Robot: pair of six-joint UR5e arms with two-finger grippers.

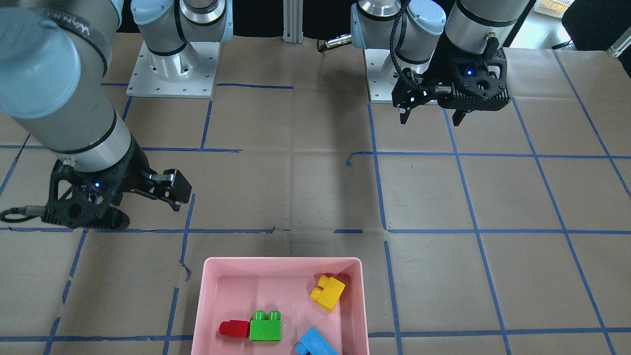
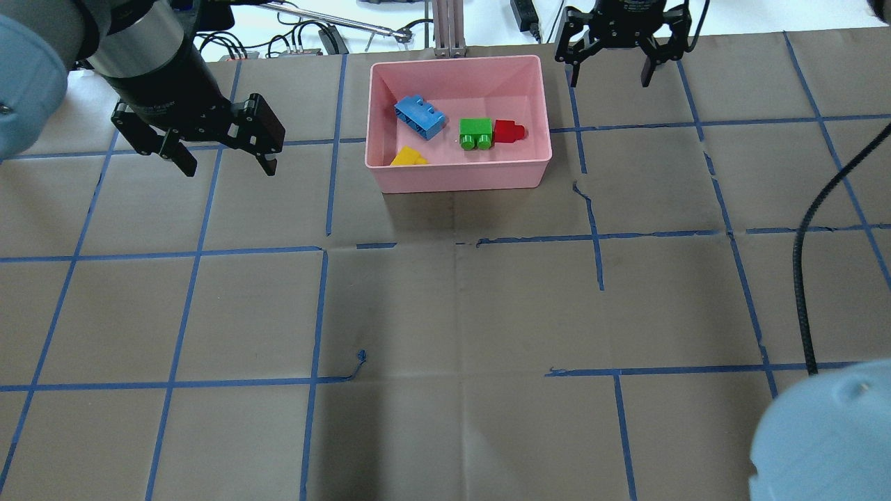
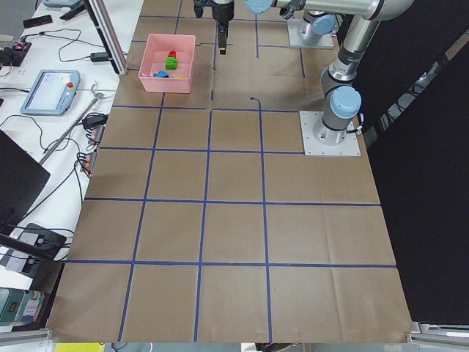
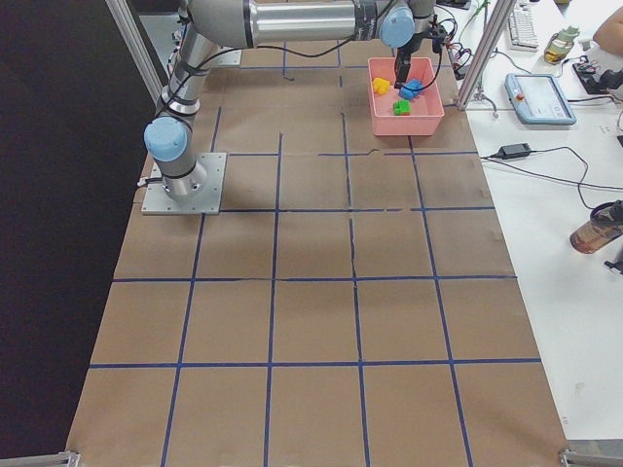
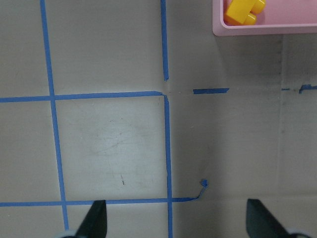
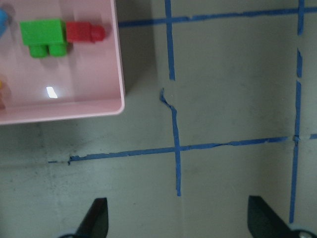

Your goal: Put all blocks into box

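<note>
Brown paper [image 2: 452, 313] gridded with blue tape [image 2: 198, 254] covered the table, and no loose brick showed on it in any view. Pink and shallow, the box [image 2: 459, 184] sat at the far edge from the robot, between the two arms. The left gripper [image 2: 230, 167] hung above the paper on the box's left, apart from it, with its jaws spread wide and nothing between them. The right gripper [image 2: 610, 76] hovered high above the paper, off the box's right near corner, jaws likewise spread and empty. Inside the box lay all four blocks: the blue block [image 2: 420, 117] toward the far left, the green block [image 2: 475, 133] near the middle, and the yellow block [image 2: 408, 158] tucked against the near wall, half hidden by it from overhead. The small red block [image 2: 508, 130] lay touching the green one's side. By that count the task looked finished, so the step in hand was probably a clean retreat. It would best be done by lifting each arm straight up before swinging home, keeping the open fingers off the pink rim so the box was not nudged and no brick tipped out.
</note>
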